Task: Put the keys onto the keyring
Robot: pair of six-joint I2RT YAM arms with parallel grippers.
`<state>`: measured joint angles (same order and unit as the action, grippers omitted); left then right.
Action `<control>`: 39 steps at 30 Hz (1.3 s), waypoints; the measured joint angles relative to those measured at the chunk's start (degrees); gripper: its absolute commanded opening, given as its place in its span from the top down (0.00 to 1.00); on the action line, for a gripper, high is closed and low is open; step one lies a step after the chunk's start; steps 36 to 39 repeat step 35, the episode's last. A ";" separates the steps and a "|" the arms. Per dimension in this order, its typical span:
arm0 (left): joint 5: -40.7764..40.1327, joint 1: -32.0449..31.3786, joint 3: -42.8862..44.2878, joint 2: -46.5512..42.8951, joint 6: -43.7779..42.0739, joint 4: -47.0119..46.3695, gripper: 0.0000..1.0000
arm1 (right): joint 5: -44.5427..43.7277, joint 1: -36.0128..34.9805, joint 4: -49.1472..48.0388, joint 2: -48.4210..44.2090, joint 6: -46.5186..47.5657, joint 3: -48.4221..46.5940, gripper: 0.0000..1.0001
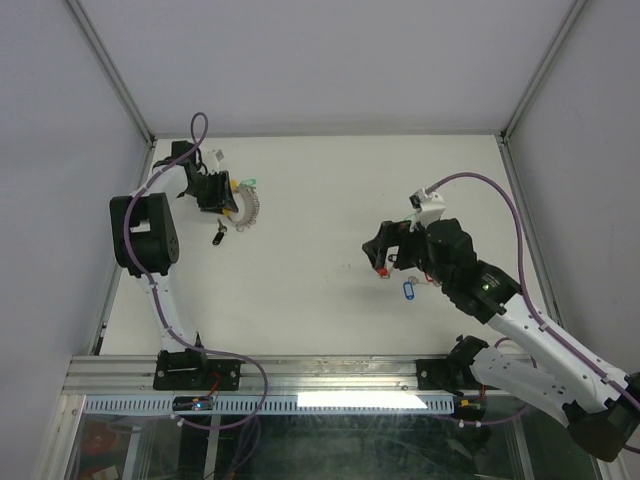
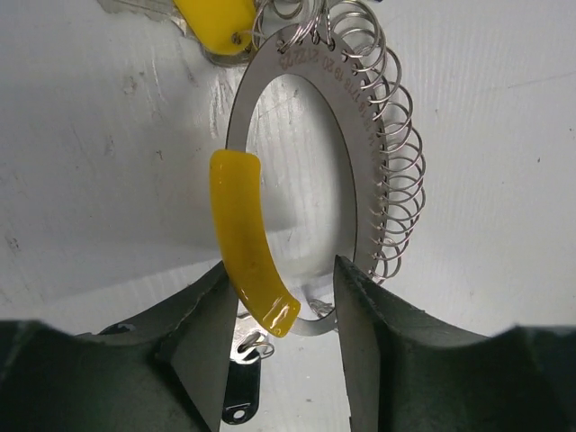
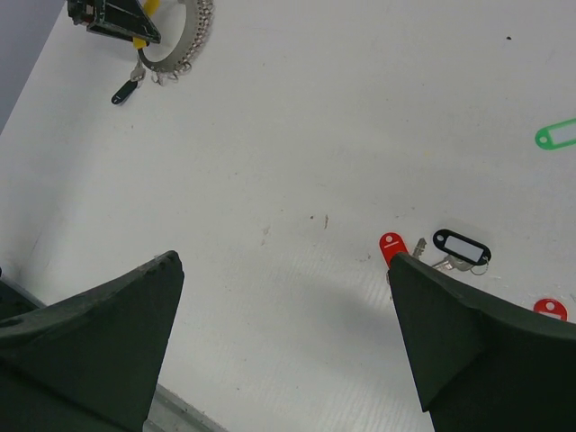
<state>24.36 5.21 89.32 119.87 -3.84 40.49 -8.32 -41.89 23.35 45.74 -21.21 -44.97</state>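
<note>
Silvery and coil-edged, the keyring [image 2: 355, 153] lies flat on the table [image 1: 320, 200] at about ten o'clock in the top view, its yellow sleeve [image 2: 243, 243] turned toward the left arm. A yellow-tagged key [image 2: 214, 16] sits at the ring's twelve o'clock in the left wrist view and looks hooked into the small loops there, though the join is cropped. A black-tagged key [image 2: 239, 396] lies loose at six o'clock, just off the ring. Well apart, near four o'clock on the table, a red-tagged key [image 3: 391, 245], a dark-tagged key [image 3: 461, 244], a green tag [image 3: 558, 135] and a second red tag [image 3: 549, 309] lie unthreaded. I judge the job barely begun: at most two keys are on, and most are left.

The left claw [image 2: 284, 279] stands partly apart, its fingers [image 2: 202, 342] straddling the ring's near end. The sleeve's tip meets the left finger, but no clamp shows. The right claw [image 3: 286, 265] gapes wide and holds nothing, hovering beside the red-tagged key.
</note>
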 measured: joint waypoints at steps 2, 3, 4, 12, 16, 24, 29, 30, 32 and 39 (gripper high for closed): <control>-0.81 -0.20 -0.46 -0.70 0.15 -0.83 0.47 | -0.07 0.00 -0.20 0.44 -0.13 0.00 0.00; -1.53 -0.37 -1.29 -1.73 0.39 -1.77 0.40 | -0.09 0.00 -0.31 0.72 -0.17 -0.02 0.00; -2.14 -0.42 -2.51 -3.34 0.70 -2.62 0.37 | -0.28 0.00 -0.11 1.36 -0.31 -0.26 0.00; -5.84 -0.39 -13.94 -25.77 4.02 -11.56 0.11 | -0.44 0.00 0.24 3.85 1.92 -2.91 0.00; -7.06 -0.92 -20.59 -38.21 6.32 -17.14 0.01 | -1.11 0.00 -0.59 1.92 4.57 -2.91 0.00; -11.58 -5.01 -36.02 -61.59 11.10 -28.20 0.01 | -8.33 0.00 -1.29 -4.74 7.48 -2.91 0.00; -14.29 -5.62 -42.66 -72.91 13.51 -29.70 0.01 | -13.35 0.00 -2.19 -9.84 8.72 -2.69 0.00; -15.19 -5.62 -43.30 -74.05 13.77 -29.55 0.01 | -13.92 0.00 -2.64 -10.54 8.85 -2.45 0.00; -16.98 -5.62 -44.48 -75.45 14.53 -29.07 0.01 | -15.41 0.00 -3.45 -12.63 9.09 -1.77 0.00; -19.89 -5.64 -45.81 -75.54 16.44 -28.11 0.01 | -17.09 0.00 -4.04 -13.31 9.07 -1.29 0.00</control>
